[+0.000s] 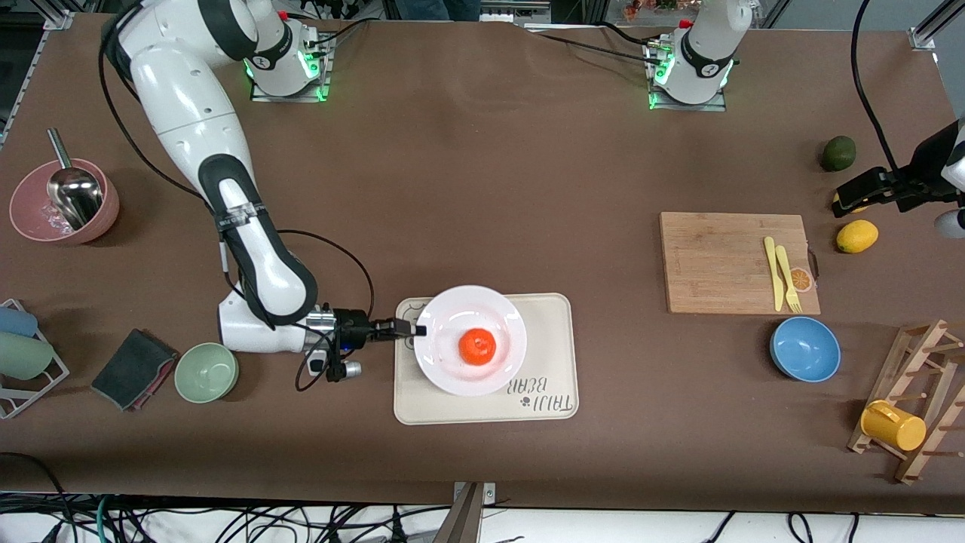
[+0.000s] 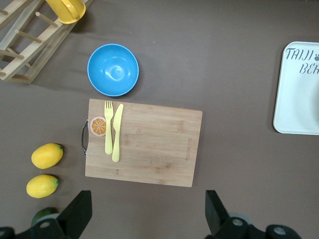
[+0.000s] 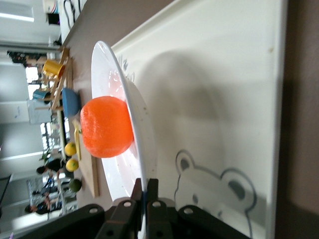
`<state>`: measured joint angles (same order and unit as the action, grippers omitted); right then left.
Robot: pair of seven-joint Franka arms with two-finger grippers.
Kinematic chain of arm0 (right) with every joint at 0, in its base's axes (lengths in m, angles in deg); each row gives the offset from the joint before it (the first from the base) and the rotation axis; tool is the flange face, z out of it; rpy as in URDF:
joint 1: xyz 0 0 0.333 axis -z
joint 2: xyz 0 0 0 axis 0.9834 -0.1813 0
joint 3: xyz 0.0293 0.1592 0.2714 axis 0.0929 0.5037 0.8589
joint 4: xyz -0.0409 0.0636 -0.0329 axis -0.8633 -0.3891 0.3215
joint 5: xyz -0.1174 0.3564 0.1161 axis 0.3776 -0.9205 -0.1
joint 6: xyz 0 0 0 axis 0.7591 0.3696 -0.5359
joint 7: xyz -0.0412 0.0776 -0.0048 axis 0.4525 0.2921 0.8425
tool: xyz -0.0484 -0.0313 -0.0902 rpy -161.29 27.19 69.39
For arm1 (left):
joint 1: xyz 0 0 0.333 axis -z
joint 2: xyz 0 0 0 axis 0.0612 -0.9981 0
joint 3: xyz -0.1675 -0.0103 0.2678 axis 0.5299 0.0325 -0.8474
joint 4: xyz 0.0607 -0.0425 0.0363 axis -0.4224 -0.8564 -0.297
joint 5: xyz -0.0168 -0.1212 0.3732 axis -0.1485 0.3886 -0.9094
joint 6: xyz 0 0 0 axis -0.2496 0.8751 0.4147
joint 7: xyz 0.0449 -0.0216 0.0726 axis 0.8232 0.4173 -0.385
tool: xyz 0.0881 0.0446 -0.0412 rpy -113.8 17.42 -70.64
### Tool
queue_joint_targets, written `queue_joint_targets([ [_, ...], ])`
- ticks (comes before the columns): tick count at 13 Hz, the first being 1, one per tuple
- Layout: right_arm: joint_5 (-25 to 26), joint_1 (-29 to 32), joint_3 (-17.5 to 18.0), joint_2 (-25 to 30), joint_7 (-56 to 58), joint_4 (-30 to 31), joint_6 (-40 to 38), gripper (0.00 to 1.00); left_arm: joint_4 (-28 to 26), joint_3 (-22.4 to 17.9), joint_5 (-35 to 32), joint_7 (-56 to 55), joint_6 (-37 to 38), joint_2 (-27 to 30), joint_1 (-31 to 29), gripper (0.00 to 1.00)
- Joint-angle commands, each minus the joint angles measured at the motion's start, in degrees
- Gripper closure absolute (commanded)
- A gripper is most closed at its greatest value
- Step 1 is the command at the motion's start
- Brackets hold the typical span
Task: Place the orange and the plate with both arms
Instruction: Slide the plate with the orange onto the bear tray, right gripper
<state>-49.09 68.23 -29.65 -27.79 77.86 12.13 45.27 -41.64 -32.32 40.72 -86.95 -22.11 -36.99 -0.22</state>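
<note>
- The orange [image 1: 477,346] sits on the plate [image 1: 507,313].
- The plate is held above the tray [image 1: 554,362].
- The bowl [image 1: 805,348] lies nearer the camera than the cutting board [image 1: 724,260].

The plate [image 1: 452,369] looks like glossy white ceramic, catching soft highlights. The orange [image 1: 477,346] on it has a finely dimpled, slightly shiny skin. Beneath lies a smooth, matt cream plastic tray [image 1: 482,403]. The table [image 1: 482,188] wears a matt brown covering. At three o'clock from the plate, the cutting board [image 1: 724,264] shows pale wood grain, carrying matt yellow plastic cutlery [image 1: 782,275].
</note>
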Motion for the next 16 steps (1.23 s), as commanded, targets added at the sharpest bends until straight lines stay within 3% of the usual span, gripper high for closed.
queue_joint_targets([
  [1,0.7,-2.4,0.6,-4.2,-3.0,-5.2,5.0,1.0,1.6,-0.2,1.7,1.4,0.4,-0.7,-0.2,0.0],
  [3,1.0,-2.5,0.6,-4.2,-2.6,-5.2,5.0,1.0,1.6,-0.2,1.7,1.4,0.4,-0.7,-0.2,0.0],
  [4,1.5,-3.2,0.5,-3.7,-2.6,-4.9,5.1,0.93,1.6,-0.2,1.7,1.4,0.4,-0.8,-0.2,0.0],
  [5,4.2,-4.3,0.4,-3.0,-2.5,-4.8,5.2,0.01,1.6,-0.2,1.7,1.4,0.4,-0.8,-0.2,0.0],
  [9,30.3,-4.1,0.4,2.5,-2.8,-3.1,4.0,0.0,1.6,-0.2,1.7,1.5,0.4,-1.1,-0.2,0.0],
  [11,38.4,-4.1,-0.7,8.0,-2.8,1.0,3.6,0.0,1.7,-0.2,1.7,1.4,0.4,-1.1,-0.2,0.0],
  [15,60.3,-4.1,-5.8,19.6,-2.7,2.3,-12.5,0.0,1.7,-0.2,1.7,1.4,0.4,-1.1,-0.3,0.0],
  [16,61.2,-4.1,-7.4,22.4,-2.9,2.3,-15.9,0.0,1.7,-0.1,1.7,1.4,0.4,-1.1,-0.2,0.0],
])
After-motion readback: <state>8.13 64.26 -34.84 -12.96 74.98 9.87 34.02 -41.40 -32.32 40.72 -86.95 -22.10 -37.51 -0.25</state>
